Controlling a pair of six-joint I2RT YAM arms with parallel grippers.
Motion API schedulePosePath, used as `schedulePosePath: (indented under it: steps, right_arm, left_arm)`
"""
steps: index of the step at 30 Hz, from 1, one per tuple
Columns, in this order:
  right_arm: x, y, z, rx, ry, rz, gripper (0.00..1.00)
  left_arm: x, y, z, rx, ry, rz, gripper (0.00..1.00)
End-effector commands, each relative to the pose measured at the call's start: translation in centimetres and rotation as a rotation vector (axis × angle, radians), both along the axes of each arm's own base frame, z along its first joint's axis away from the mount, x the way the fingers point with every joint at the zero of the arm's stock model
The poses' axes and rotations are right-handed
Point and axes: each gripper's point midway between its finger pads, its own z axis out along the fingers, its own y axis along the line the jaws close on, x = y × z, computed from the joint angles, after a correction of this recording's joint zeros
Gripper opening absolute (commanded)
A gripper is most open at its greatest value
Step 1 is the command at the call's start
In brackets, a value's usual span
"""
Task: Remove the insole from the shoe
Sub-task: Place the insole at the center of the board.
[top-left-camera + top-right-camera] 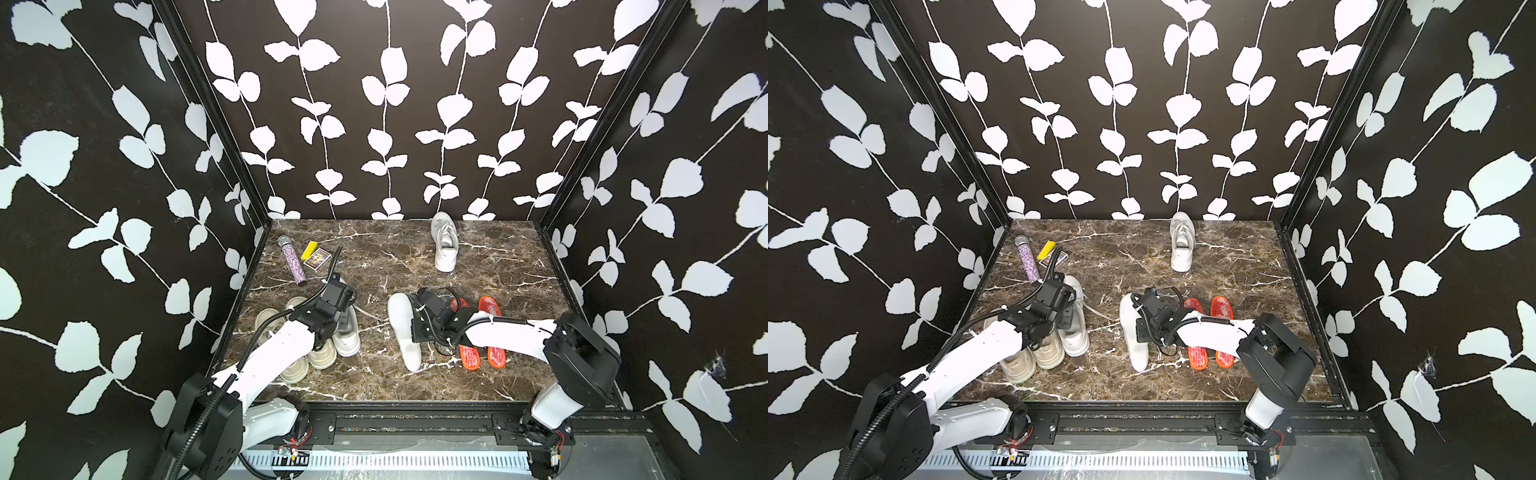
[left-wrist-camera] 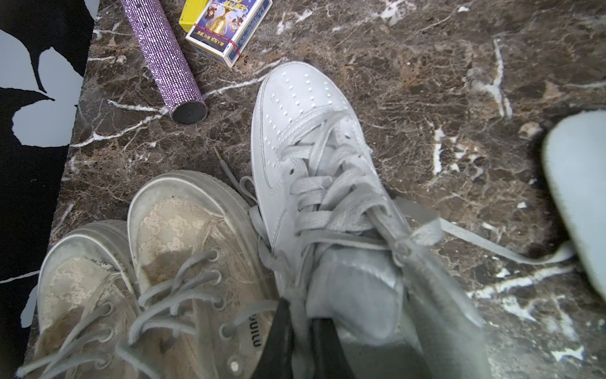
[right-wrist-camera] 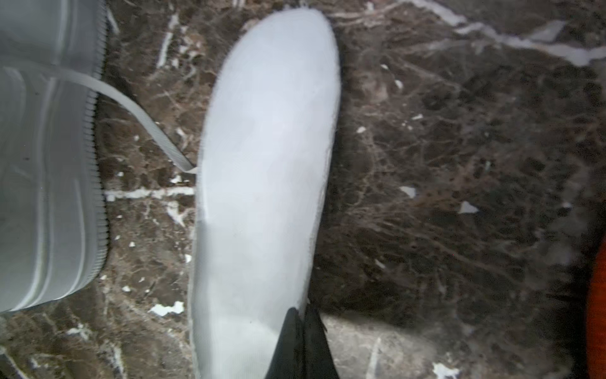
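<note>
A white laced shoe [image 1: 351, 336] [image 2: 305, 137] stands at the left of the marble table, beside two beige sneakers. My left gripper [image 2: 303, 315] [image 1: 338, 309] is shut on the shoe's collar at its opening. The white insole [image 1: 402, 328] [image 3: 269, 157] is out of the shoe and lies lengthwise over the marble to the shoe's right. My right gripper [image 3: 301, 311] [image 1: 415, 332] is shut on the insole's right edge near the heel end. In both top views the arms hide the fingertips. A loose lace [image 3: 141, 118] from the shoe reaches the insole's edge.
Two beige sneakers [image 1: 291, 353] [image 2: 183, 256] press against the shoe's left side. Two orange insoles [image 1: 469, 357] lie under the right arm. Another white shoe [image 1: 444, 245] stands at the back. A purple glitter tube [image 1: 293, 262] and a card box [image 1: 318, 257] lie back left.
</note>
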Motion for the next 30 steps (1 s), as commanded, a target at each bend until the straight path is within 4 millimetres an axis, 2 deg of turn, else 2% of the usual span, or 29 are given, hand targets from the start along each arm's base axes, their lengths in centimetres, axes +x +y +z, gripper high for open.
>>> schedulePosePath:
  steps: [1,5,8,11,16,21,25,30]
  right_arm:
    - [1.0,-1.1,2.9,0.019,-0.087,-0.067,0.00]
    - [1.1,-3.8,5.3,-0.012,-0.185,-0.112,0.00]
    - [0.9,-5.8,5.4,-0.046,-0.194,-0.140,0.00]
    - [0.8,-6.9,4.3,-0.061,-0.159,-0.156,0.00]
    - [0.5,-7.5,1.6,-0.110,-0.088,-0.158,0.00]
    - [0.1,-9.5,-0.9,-0.173,-0.029,-0.209,0.00]
    - [-0.2,-11.9,-1.8,-0.234,-0.007,-0.254,0.00]
    - [-0.6,-14.3,-2.0,-0.275,0.008,-0.267,0.00]
  left_arm:
    - [0.3,0.3,0.7,-0.006,-0.021,0.011,0.10]
    - [0.3,0.3,0.8,-0.003,-0.023,0.011,0.10]
    - [0.5,0.2,0.7,-0.005,-0.023,0.012,0.10]
    - [0.6,0.0,0.6,-0.008,-0.017,0.011,0.10]
    - [0.7,-0.1,0.8,-0.013,-0.018,0.008,0.11]
    - [0.5,0.0,0.9,-0.015,-0.021,0.009,0.18]
    - [0.5,0.0,1.0,-0.019,-0.027,0.009,0.23]
    - [0.6,-0.2,1.4,-0.033,-0.037,0.005,0.36]
